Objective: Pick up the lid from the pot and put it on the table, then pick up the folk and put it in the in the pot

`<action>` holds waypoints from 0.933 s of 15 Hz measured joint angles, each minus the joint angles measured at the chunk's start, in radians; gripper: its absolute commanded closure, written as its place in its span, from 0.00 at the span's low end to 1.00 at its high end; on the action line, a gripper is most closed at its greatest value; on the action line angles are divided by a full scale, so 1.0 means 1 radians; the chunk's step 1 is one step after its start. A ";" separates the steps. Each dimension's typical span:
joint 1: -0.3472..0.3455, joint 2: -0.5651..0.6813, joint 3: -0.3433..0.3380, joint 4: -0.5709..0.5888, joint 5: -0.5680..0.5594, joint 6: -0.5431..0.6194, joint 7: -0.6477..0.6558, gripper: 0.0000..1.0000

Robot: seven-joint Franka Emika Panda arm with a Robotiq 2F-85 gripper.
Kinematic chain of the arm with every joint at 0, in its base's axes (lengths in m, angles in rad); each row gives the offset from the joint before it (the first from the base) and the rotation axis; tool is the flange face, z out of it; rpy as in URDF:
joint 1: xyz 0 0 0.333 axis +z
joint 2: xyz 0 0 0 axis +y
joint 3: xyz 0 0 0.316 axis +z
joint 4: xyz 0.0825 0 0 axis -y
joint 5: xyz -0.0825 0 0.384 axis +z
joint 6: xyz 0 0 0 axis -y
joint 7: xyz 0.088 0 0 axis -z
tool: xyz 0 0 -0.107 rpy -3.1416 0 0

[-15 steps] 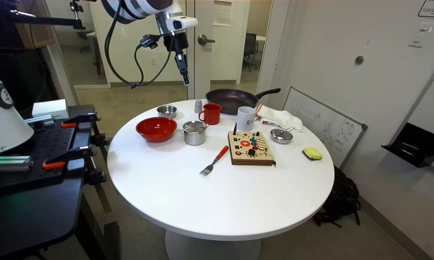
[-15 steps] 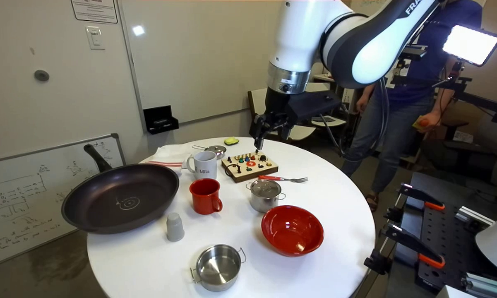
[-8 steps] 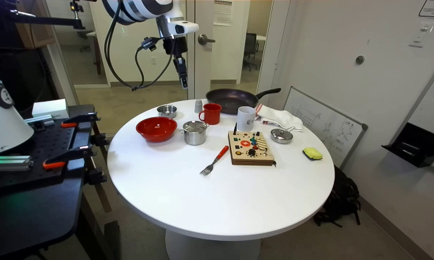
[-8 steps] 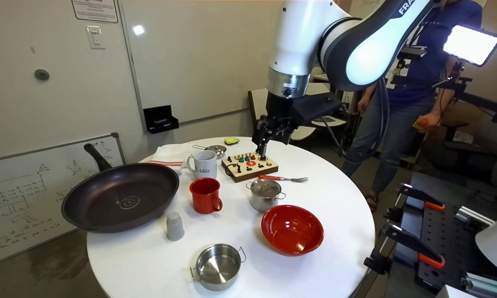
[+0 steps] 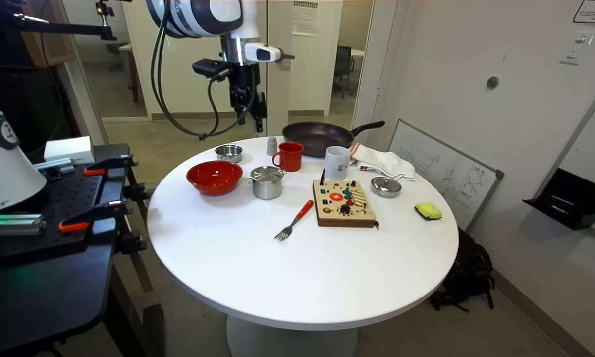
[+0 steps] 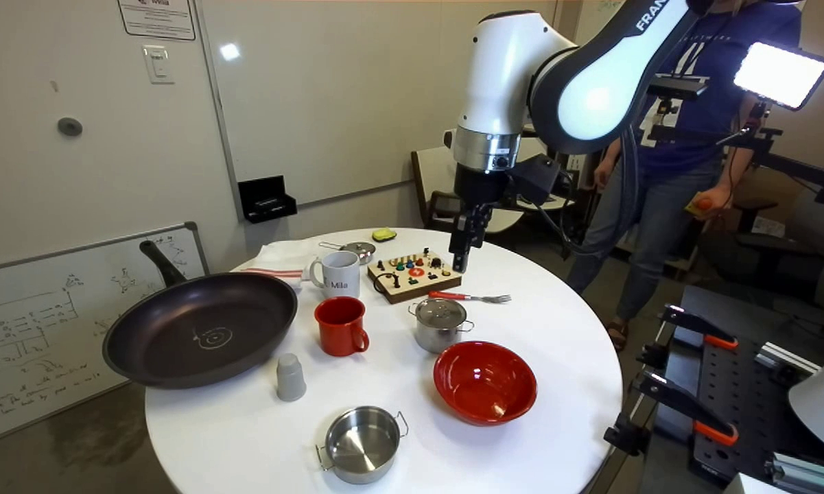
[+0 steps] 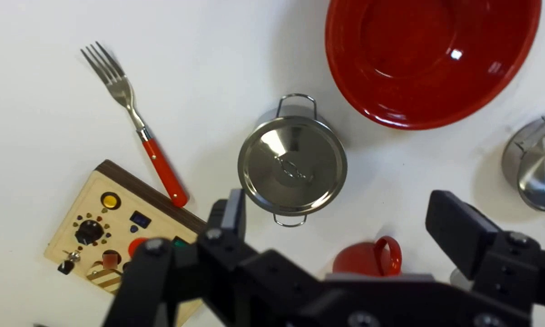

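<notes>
Currently, in the wrist view, a fork (image 7: 137, 119) is laid at the upper left of the frame, its tines pointed up and leftward. Its red handle is set close to a wooden board (image 7: 122, 211), fitted with knobs and buttons, at the lower left; whether the two touch cannot be told. Near the centre, a round metal lid (image 7: 299, 188) is borne by a small steel pot (image 5: 267, 191), which is shown upright on the white table (image 5: 302, 287) in both exterior views. Along the bottom, the tool (image 7: 338, 211) is spread wide, its two fingers (image 7: 456, 231) set well apart; it is held above the table in both exterior views. Farther right, a red mug (image 7: 356, 261) is partly covered by the tool, a red bowl (image 7: 435, 63) is cut by the top edge, and a steel bowl (image 7: 540, 168) is cut by the right edge. In an exterior view, a black frying pan (image 6: 199, 329) is seen at the left, then a white mug (image 6: 341, 276) and, at the upper right, a person (image 6: 679, 206).
</notes>
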 measured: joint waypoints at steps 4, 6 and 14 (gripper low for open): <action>-0.048 0.033 -0.010 0.010 -0.032 -0.051 -0.232 0.00; 0.054 0.042 -0.125 0.018 0.004 -0.041 -0.376 0.00; 0.418 0.110 -0.418 0.115 0.044 0.005 -0.799 0.00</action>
